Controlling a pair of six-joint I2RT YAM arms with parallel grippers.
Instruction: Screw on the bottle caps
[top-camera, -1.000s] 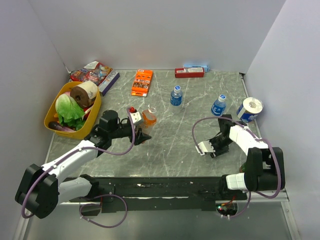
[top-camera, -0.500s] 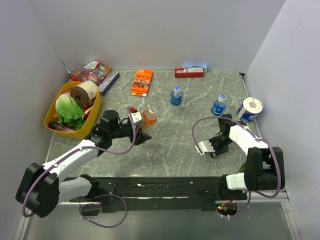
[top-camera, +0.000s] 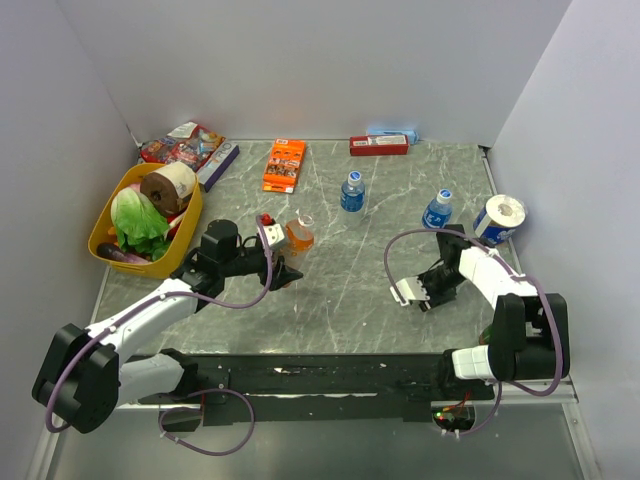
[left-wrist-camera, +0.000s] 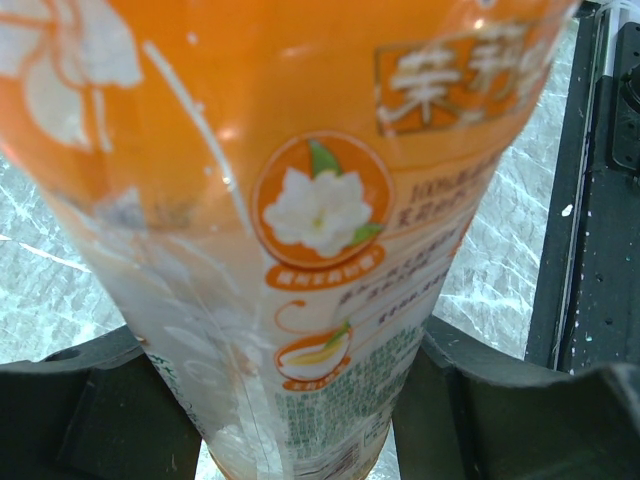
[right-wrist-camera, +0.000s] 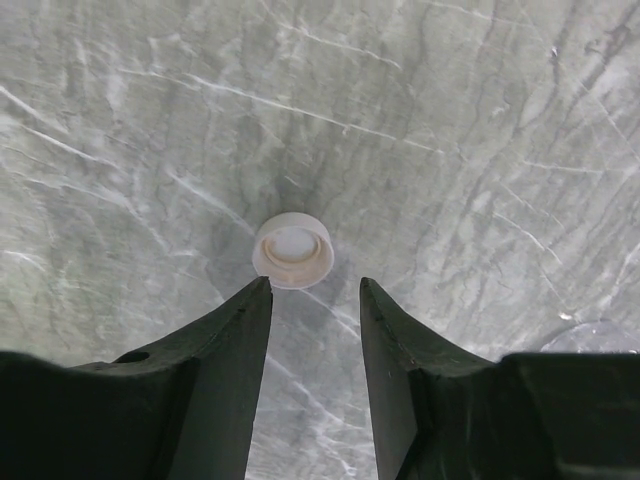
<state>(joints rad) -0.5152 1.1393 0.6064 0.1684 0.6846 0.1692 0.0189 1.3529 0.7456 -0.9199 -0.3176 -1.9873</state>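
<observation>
- far edge of the surface?
- flat orange box (top-camera: 285, 165), red box (top-camera: 379, 145).
- left edge?
- yellow basket (top-camera: 145, 268) holding lettuce (top-camera: 138, 222), brown roll (top-camera: 168, 186).
- right edge?
- white paper roll (top-camera: 498, 218).

Three bottles (top-camera: 351, 194) (top-camera: 436, 212) (top-camera: 297, 236), two blue caps (top-camera: 353, 176) (top-camera: 445, 194), one whitish cap (right-wrist-camera: 292, 251).
</observation>
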